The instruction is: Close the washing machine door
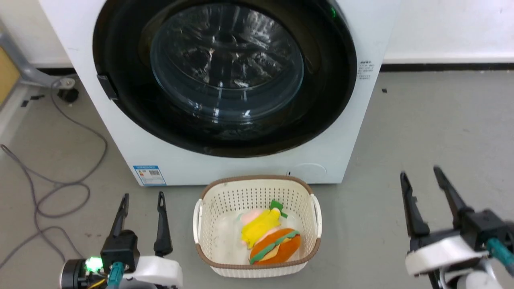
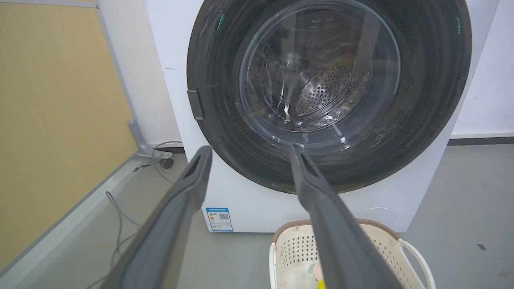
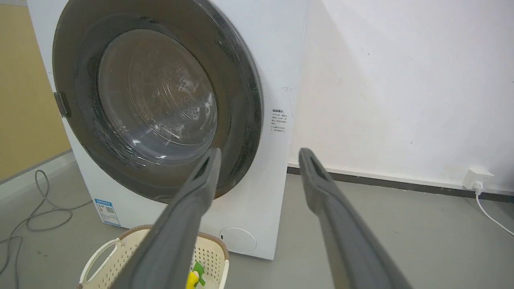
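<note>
The washing machine door (image 1: 128,104), a glossy black disc with a bulging glass window, lies flush against the front of the white washing machine (image 1: 225,168), with its latch tab at the left edge. The steel drum shows through the glass of the washing machine door (image 2: 425,100). The washing machine door (image 3: 84,132) looks shut in the right wrist view too. My left gripper (image 1: 141,197) hovers open over the floor at lower left, well short of the machine. My right gripper (image 1: 421,173) is open at lower right, empty, apart from the machine.
A cream perforated basket (image 1: 204,224) holding plush toys (image 1: 273,241) sits on the floor right in front of the machine, between my grippers. Grey cables (image 1: 60,184) snake over the floor at left. A white wall (image 3: 401,80) and a socket (image 3: 476,178) stand to the right.
</note>
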